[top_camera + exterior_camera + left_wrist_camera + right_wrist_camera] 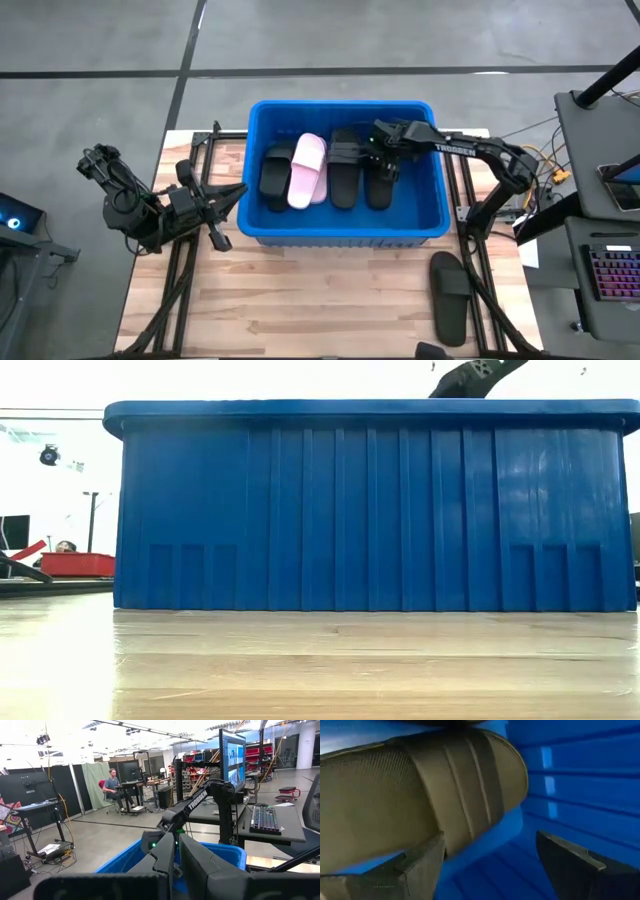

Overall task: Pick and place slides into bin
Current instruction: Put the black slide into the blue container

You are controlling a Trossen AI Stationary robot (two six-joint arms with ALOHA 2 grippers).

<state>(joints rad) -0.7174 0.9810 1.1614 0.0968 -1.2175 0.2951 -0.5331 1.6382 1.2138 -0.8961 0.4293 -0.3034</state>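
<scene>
On the left side of the wooden counter [300, 300], the left arm waits beside the bin, and its claw [215, 215] points toward the blue wall. I cannot tell if that claw is spread or pressed together. It looks parked there so it stays out of the way.

Next comes the big blue bin [345, 232]. It sits in the middle of the counter, toward the back. Its walls are tall and ribbed, so the shoes inside cannot slide out. Five slides lie in a row on its floor. First is a black slide [274, 172]. Touching it are two overlapping pale pink slides [307, 170]. Then come two more black ones [344, 172], each flat with a wide strap.

Over the right part of the bin, the right arm reaches in from the side. Its claw [383, 152] is low, just above the last black slide in the row [379, 186]. The right wrist view shows the claw spread wide, with nothing pinched between its fingers [420, 865]. A dark ribbed slide [410, 795] fills that view, right beside one finger. My guess is that the claw is letting this slide rest on the bin floor.

Farther right, one more black slide [450, 296] lies alone on the counter, outside the bin, near the front. It has yet to go in.
</scene>
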